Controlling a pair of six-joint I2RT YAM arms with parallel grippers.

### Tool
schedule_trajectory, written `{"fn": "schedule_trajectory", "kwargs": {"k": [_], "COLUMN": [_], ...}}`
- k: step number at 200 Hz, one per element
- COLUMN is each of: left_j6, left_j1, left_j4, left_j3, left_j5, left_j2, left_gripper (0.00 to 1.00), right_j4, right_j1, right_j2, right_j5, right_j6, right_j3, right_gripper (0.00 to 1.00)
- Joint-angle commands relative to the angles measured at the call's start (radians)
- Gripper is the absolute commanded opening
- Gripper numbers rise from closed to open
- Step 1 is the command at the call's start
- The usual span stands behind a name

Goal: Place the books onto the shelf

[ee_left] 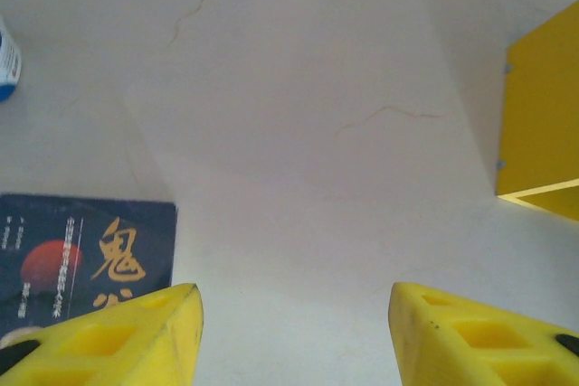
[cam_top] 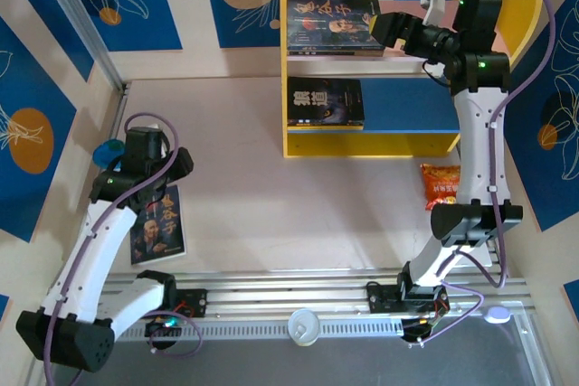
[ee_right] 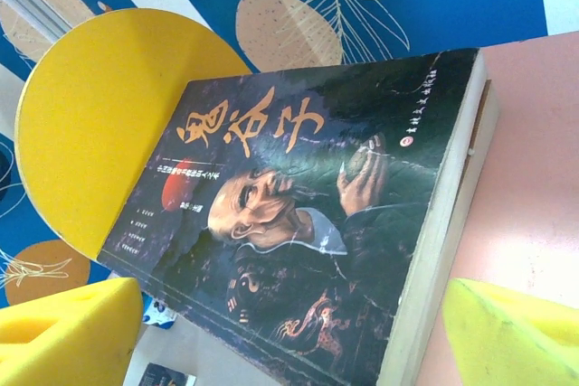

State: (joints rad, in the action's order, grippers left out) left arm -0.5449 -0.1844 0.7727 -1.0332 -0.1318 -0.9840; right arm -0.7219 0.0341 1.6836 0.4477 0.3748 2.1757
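- Currently, I have the right gripper (cam_top: 391, 29) up at the shelf (cam_top: 362, 145), level with its pink upper board (ee_right: 538, 133). The jaws are spread wide and grip nothing. In the right wrist view, a gap shows between each yellow fingertip (ee_right: 516, 332) and the shelved bearded-man book (ee_right: 308, 214).
- That book lies flat on the pink board, upper centre of the overhead frame, just left of the gripper. The edge of another book shows beneath it.
- A wolf-face book (cam_top: 326, 101) lies on the blue lower board (cam_top: 407, 108).
- The tabletop bearded-man book (cam_top: 161, 223) lies flat on the table (cam_top: 271, 205), lower left of the overhead frame and well apart from the shelf.
- The left gripper (cam_top: 176, 167) hangs over that book's far end, jaws about half open and empty. In the left wrist view there is bare table between the fingertips.
- In that view the book sits at lower left, its corner running under the left fingertip (ee_left: 136, 332). The yellow shelf side shows at the right edge.
- Overhead, the book's long axis runs nearly top to bottom, leaning slightly right.
- The left arm is plainly the nearer one. I judge its gripper must draw back toward the lower left to centre on the cover, and so thin a book lying flat offers little edge to pinch.
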Motion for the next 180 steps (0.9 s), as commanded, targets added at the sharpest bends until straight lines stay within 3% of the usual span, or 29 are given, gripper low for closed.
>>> {"fn": "schedule_trajectory", "kwargs": {"k": [1,126,180], "left_j6": [-0.043,-0.064,-0.063], "left_j1": [0.041,0.168,0.175], "left_j4": [-0.026,-0.075,-0.093], "left_j3": [0.050,0.251,0.313], "left_j5": [0.041,0.069,0.037], "left_j2": [0.000,-0.031,-0.068], "left_gripper": [0.56,0.56,0.57], "right_j4": [0.015,0.129,0.166], "right_j1": [0.008,0.012,-0.073], "right_j2": [-0.057,-0.359,-0.435], "right_j5": [-0.003,-0.085,-0.133], "right_j6": [-0.028,-0.026,-0.026], "right_j3": [-0.029,-0.446,-0.654], "right_gripper": [0.86,0.87,0.87]}}
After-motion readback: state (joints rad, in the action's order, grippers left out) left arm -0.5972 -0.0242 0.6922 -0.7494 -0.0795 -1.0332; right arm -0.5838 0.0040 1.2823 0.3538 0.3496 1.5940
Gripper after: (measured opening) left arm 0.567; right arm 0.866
